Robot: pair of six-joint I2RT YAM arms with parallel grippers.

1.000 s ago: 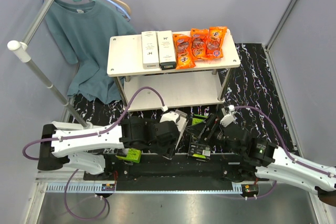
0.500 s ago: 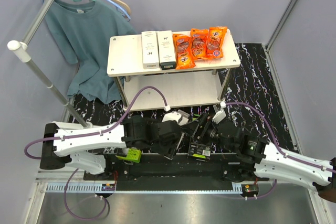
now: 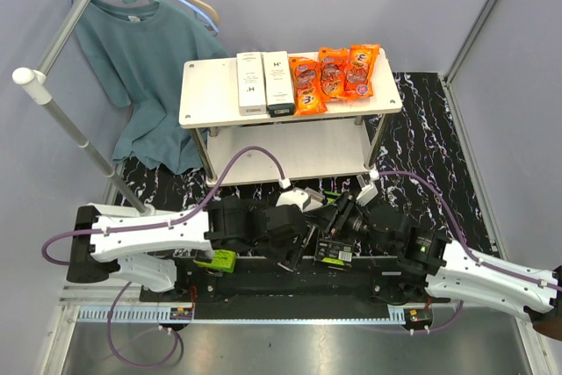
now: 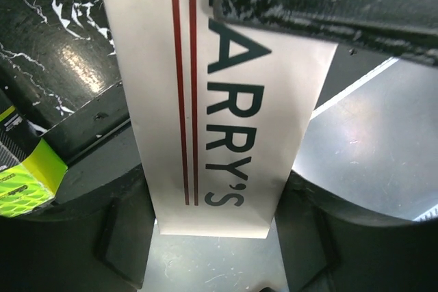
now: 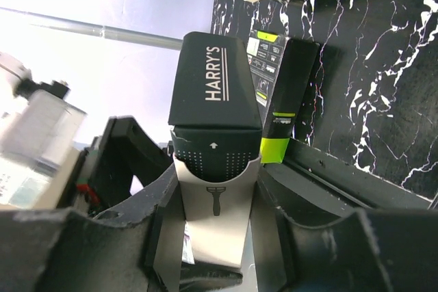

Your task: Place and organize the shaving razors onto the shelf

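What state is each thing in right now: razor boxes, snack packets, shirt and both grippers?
Held white razor box: between both grippers.
Left gripper: around that box, grip unclear.
Right gripper: shut on that box.
Two white razor boxes: lying flat on the shelf, top board.
Black razor box: on the table, unshelved.
Second black razor box: on the table too.
Snack packets: lying on the top board.
Shirt: hanging.

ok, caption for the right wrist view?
Right gripper clamps a Harry's box by its lower end, a black-and-lime box just behind it, marbled mat beyond.
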